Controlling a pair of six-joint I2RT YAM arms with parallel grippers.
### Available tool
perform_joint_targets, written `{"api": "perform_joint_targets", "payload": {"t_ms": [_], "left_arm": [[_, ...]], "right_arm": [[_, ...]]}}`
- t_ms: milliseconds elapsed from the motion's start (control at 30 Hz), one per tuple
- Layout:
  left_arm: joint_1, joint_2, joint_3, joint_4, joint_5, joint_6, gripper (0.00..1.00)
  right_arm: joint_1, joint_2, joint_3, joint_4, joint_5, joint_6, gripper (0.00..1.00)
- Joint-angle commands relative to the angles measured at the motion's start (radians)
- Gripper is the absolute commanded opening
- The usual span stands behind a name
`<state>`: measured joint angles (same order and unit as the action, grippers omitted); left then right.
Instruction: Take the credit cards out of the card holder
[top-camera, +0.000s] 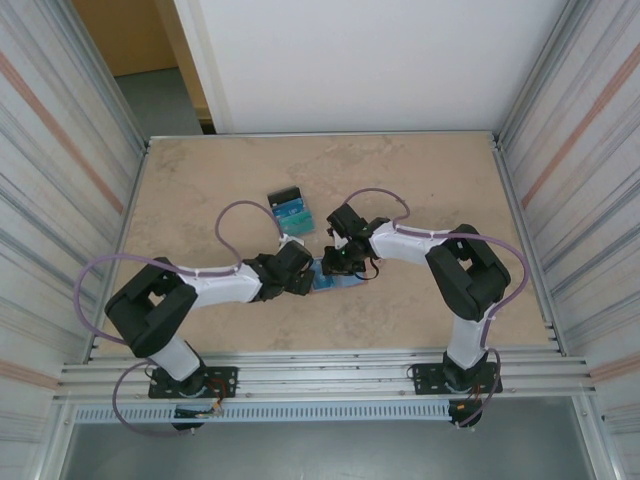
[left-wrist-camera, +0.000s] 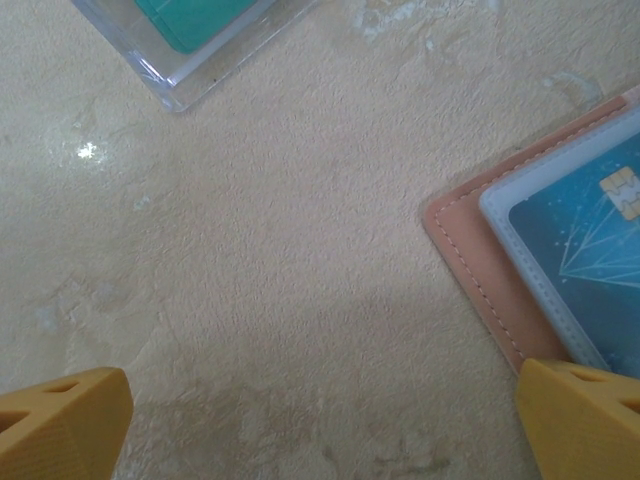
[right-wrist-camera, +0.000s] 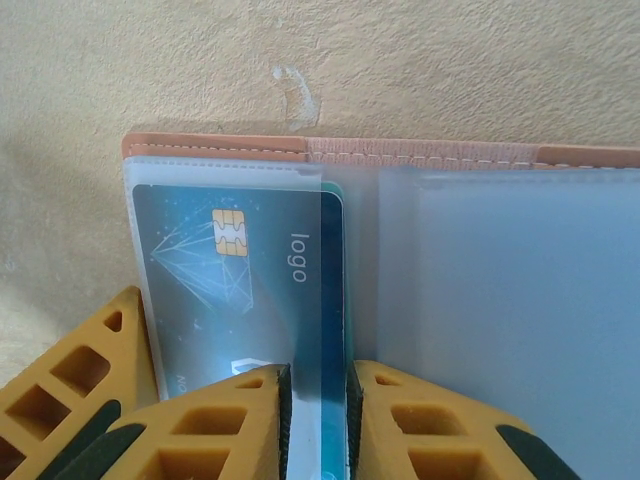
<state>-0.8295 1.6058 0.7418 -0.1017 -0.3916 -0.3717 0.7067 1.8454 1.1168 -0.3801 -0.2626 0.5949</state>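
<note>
From above, both arms meet over the card holder (top-camera: 335, 283), which lies open near the middle of the table (top-camera: 200, 180), toward its near edge. A clear tray (top-camera: 291, 211) sits just behind it.

Left wrist: the left gripper (left-wrist-camera: 322, 420) hangs spread wide with nothing between its fingers, the holder's pink corner at one fingertip.

Right wrist: the right gripper (right-wrist-camera: 315, 420) is still part open astride the blue card's edge, possibly with the plastic sleeve (right-wrist-camera: 140, 190) too. A teal-green card (right-wrist-camera: 338, 230) lies behind.

If the holder is not pinned, a pull may drag it along. A trapped sleeve would keep the card in.
</note>
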Motion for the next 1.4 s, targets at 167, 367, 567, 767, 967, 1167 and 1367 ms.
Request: {"api": "perform_joint_targets", "payload": {"t_ms": [167,367,567,767,967,1167,1367], "left_arm": [[-0.025,0.031,0.041,-0.054,-0.035,-0.009,0.99],[-0.032,0.039,0.050,-0.070,-0.048,-0.007,0.99],[-0.033,0.039,0.049,-0.081,-0.055,-0.013,0.99],[-0.033,0.031,0.046,-0.097,-0.052,-0.021,0.99],[-0.034,0.008,0.033,-0.151,-0.055,-0.033,0.99],[-0.035,-0.006,0.027,-0.195,-0.069,-0.046,0.99],[-0.035,0.003,0.039,-0.215,-0.074,-0.049,0.99]], "right_arm": [[0.004,0.009,-0.009,-0.024,0.023,0.015,0.26],[0.016,0.005,-0.007,-0.035,0.045,0.015,0.28],[0.016,0.010,-0.016,-0.006,0.008,0.022,0.28],[-0.002,0.004,-0.073,0.118,-0.143,0.055,0.24],[-0.045,-0.044,-0.159,0.287,-0.289,0.107,0.23],[-0.080,-0.065,-0.229,0.435,-0.386,0.164,0.22],[-0.100,-0.062,-0.267,0.521,-0.423,0.203,0.19]]}}
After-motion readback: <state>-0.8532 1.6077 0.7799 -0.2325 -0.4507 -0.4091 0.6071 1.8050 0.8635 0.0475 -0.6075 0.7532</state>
